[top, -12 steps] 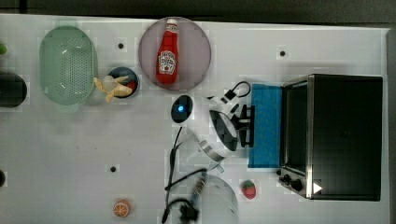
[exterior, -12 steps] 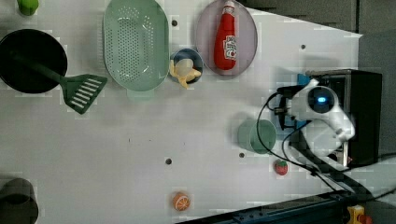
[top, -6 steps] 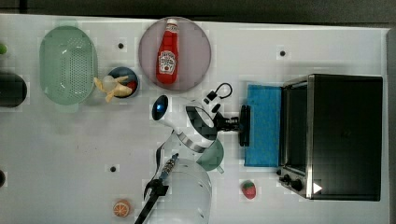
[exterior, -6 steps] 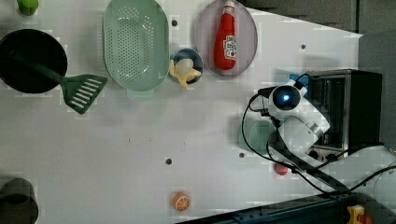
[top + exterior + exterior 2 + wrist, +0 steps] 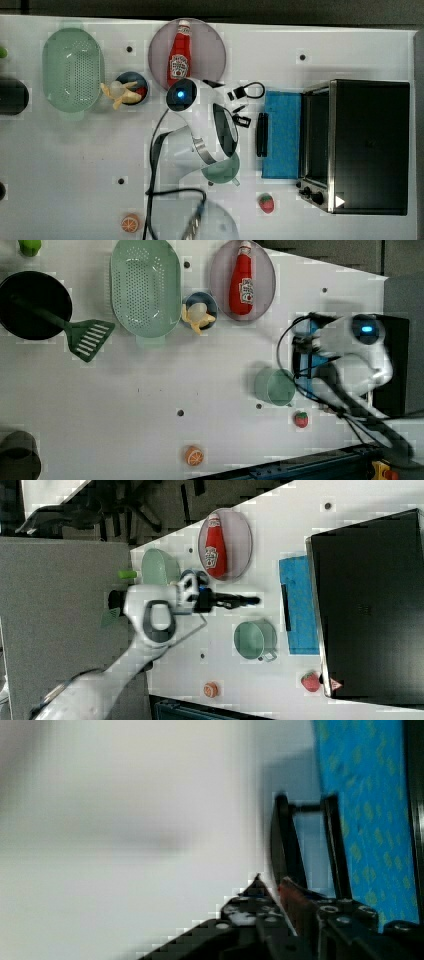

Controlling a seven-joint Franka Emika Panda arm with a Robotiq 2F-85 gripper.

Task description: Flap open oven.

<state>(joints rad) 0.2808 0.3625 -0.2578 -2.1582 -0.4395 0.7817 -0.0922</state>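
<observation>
The oven is a black box with a silver front frame at the top view's right. Its blue-tinted door lies flapped down flat on the white table, and the dark bar handle is at its outer edge. My gripper hangs over the table, a short way from the handle on the side away from the oven, and touches nothing. In the wrist view the handle and blue door lie beyond my gripper, whose fingers stand a narrow gap apart, open and holding nothing.
A green cup stands close to the door, partly under my arm. A strawberry lies near the oven's knobs. A ketchup bottle lies on a plate. Further off are a green colander and an orange.
My arm has pulled back from the door handle toward the top view's left. The oven door lies open in every frame.
</observation>
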